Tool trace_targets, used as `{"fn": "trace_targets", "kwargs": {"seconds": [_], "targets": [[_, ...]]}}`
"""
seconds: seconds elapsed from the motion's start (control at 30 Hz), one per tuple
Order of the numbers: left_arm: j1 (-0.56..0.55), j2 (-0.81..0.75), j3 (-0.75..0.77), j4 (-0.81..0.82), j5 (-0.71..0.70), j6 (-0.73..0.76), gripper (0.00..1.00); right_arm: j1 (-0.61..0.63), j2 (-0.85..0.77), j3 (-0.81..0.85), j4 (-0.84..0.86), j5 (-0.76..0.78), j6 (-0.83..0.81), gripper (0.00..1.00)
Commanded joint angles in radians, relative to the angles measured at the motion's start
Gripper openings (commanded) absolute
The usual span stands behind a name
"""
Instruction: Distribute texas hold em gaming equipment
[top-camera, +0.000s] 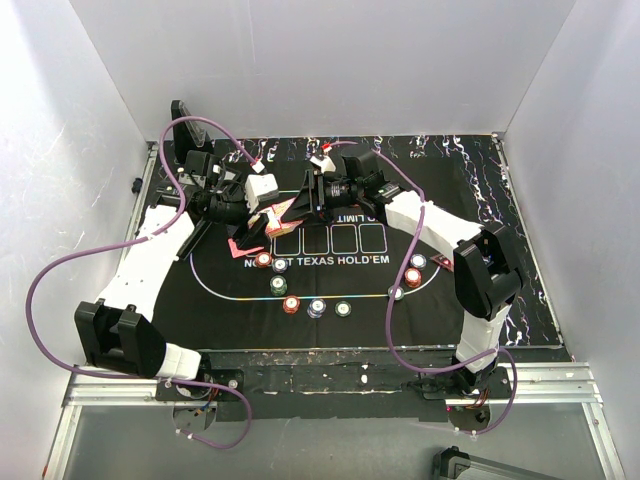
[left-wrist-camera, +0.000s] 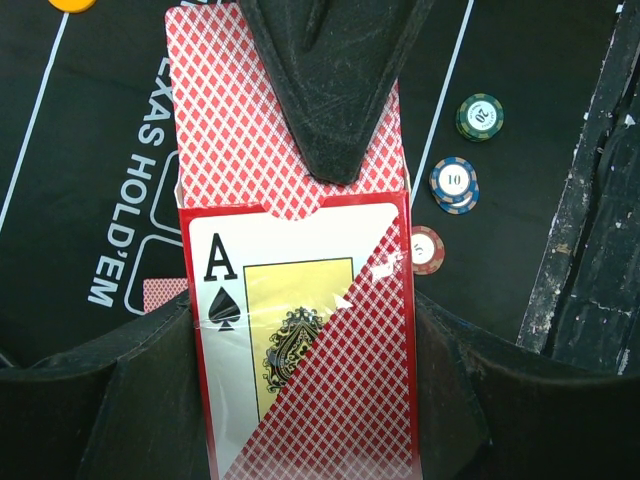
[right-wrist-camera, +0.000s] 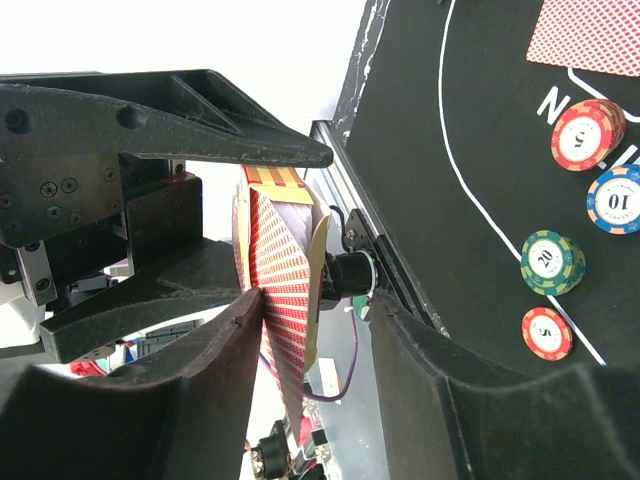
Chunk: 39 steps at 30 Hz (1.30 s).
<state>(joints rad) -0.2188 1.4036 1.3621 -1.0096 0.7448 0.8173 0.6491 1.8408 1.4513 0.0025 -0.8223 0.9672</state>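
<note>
Playing cards (left-wrist-camera: 255, 130) stand half out of their box, held above the mat at about 11 o'clock of its printed oval.

The black mat (top-camera: 470, 200) covers most of the counter (top-camera: 330, 362). White walls (top-camera: 60, 100) stand close at 9, 12 and 3 o'clock, so the open room lies toward 6 o'clock. The left tool (left-wrist-camera: 300, 310) is clenched on the card box (left-wrist-camera: 300, 360). The right tool (right-wrist-camera: 316, 296) straddles the protruding cards unclenched: one finger (right-wrist-camera: 222, 348) touches the backs and a gap shows at the other. Dealing looks barely begun, with face-down cards at the left and right of the mat and chips (top-camera: 291, 303) in a loose row at 6 o'clock. The next move calls for pinching a single card and sliding it straight out along the box, toward the right and the far edge.
</note>
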Motion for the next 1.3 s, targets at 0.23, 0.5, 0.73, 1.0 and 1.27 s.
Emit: {"fn": "trace_targets", "kwargs": {"seconds": [0.23, 0.5, 0.73, 1.0, 1.27], "targets": [[0.004, -0.049, 0.015, 0.039, 0.036, -0.007, 0.0, -0.017, -0.044, -0.009, 0.01, -0.009, -0.016, 0.47], [0.006, -0.055, 0.005, 0.049, 0.041, -0.015, 0.0, -0.045, -0.075, -0.042, 0.025, -0.011, -0.013, 0.45], [0.004, -0.057, 0.003, 0.057, 0.044, -0.017, 0.0, -0.074, -0.107, -0.068, 0.036, -0.012, -0.002, 0.36], [0.004, -0.058, -0.004, 0.059, 0.047, -0.015, 0.0, -0.12, -0.143, -0.088, 0.047, -0.018, 0.01, 0.17], [0.004, -0.055, -0.008, 0.055, 0.037, -0.01, 0.0, -0.255, -0.16, -0.089, 0.07, -0.05, 0.033, 0.01]]}}
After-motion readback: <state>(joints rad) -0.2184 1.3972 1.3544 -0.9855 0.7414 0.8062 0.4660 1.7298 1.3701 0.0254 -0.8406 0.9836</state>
